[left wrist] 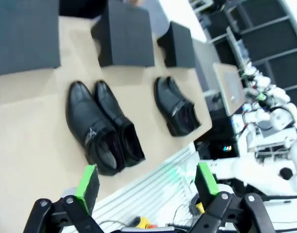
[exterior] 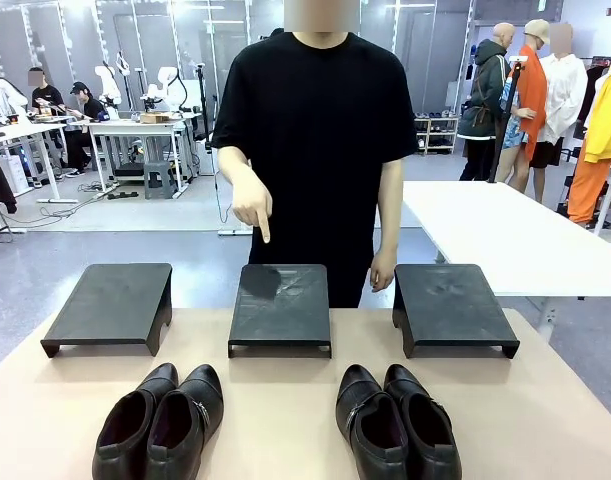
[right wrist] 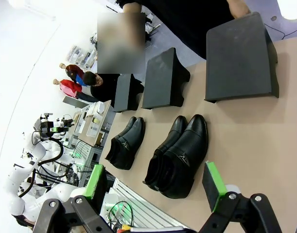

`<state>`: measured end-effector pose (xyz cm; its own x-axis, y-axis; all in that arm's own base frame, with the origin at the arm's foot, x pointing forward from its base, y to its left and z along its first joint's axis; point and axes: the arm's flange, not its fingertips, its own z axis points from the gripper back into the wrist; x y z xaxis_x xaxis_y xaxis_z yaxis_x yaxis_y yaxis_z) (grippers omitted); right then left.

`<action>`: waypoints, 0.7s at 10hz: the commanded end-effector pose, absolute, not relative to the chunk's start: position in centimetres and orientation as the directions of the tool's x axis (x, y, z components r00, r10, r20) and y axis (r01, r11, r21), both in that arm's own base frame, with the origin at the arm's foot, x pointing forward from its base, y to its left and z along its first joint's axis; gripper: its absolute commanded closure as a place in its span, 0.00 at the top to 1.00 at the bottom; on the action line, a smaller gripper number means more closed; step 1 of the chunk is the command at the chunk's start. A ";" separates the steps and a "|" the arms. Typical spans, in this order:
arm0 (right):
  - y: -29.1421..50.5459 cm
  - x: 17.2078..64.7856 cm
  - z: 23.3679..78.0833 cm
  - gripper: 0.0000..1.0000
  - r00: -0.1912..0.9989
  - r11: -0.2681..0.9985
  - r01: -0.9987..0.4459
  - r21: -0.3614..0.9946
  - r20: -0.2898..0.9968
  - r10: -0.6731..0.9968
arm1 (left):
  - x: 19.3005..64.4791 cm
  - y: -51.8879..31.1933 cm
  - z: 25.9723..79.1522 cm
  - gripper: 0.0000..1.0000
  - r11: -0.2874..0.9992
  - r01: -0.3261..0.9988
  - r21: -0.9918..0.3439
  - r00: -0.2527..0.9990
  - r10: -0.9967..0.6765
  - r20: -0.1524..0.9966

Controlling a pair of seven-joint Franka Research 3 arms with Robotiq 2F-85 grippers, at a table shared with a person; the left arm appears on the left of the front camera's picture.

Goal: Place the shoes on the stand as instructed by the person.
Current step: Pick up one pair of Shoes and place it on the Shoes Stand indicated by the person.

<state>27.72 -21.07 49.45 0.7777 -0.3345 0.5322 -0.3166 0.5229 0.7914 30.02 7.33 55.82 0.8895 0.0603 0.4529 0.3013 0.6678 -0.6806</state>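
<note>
Two pairs of glossy black shoes stand side by side near the table's front edge, a left pair [exterior: 160, 425] and a right pair [exterior: 395, 425]. Behind them stand three black stands in a row: left [exterior: 110, 298], middle [exterior: 280, 300], right [exterior: 450, 298]. The person [exterior: 315, 110] in a black T-shirt points one finger [exterior: 262, 232] down at the middle stand. My left gripper [left wrist: 147, 182] hangs open above the table's near edge, short of the left pair [left wrist: 102, 127]. My right gripper [right wrist: 154, 183] is open too, above and short of the right pair [right wrist: 180, 148].
The tan table [exterior: 285, 400] has bare room between the two pairs and in front of the stands. A white table [exterior: 505, 235] stands behind on the right. Other people and workbenches are far off in the room.
</note>
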 end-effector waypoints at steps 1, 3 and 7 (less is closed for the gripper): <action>-21.1 27.7 49.5 1.00 0.771 0.520 -0.329 0.788 0.542 -0.334 | 29.0 4.2 56.6 1.00 0.750 0.267 -0.605 0.923 -0.019 0.383; -21.1 27.7 49.5 1.00 0.771 0.520 -0.329 0.788 0.542 -0.334 | 28.7 0.0 56.3 1.00 0.807 0.240 -0.539 0.941 -0.057 0.334; -21.1 27.7 49.5 1.00 0.771 0.520 -0.329 0.788 0.542 -0.334 | 29.7 -8.3 52.3 1.00 0.900 0.229 -0.371 0.962 -0.151 0.227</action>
<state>27.72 -21.07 49.46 0.7781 -0.3341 0.5319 -0.3159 0.5238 0.7911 28.83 -7.12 53.32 0.9571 -0.1601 0.2414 0.2523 0.8703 -0.4229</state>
